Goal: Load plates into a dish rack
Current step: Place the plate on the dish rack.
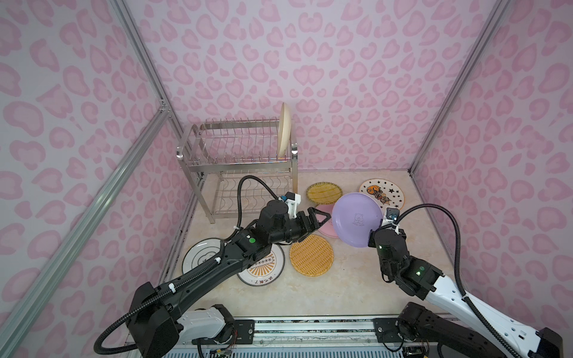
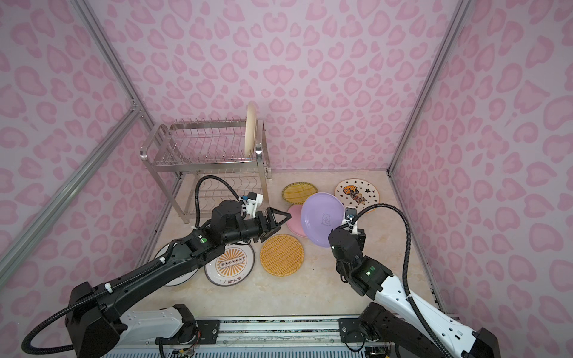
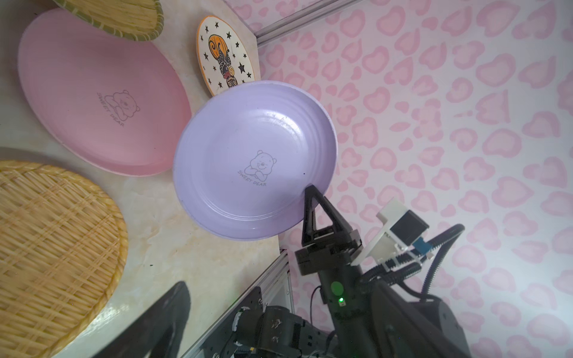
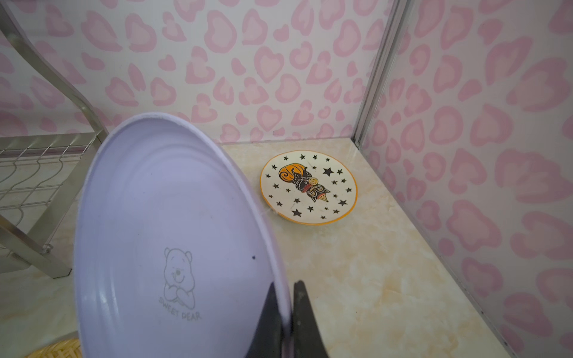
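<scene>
Marble tabletop point(image 1: 356, 288) | R gripper point(image 4: 286, 291) clamped on lilac plate point(image 1: 356, 220) rim, plate tilted, off table | L gripper point(image 1: 319, 227) jaws wide, empty, beside plate.

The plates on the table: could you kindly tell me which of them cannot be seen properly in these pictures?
- Dark-rimmed plate: in both top views, mostly covered by the left arm.
- Sunburst plate: in both top views, its far edge lies under that arm.
- Pink plate: in both top views, largely behind the lilac plate.
- Green-edged woven plate: in the left wrist view, cut off by the picture's edge.
</scene>
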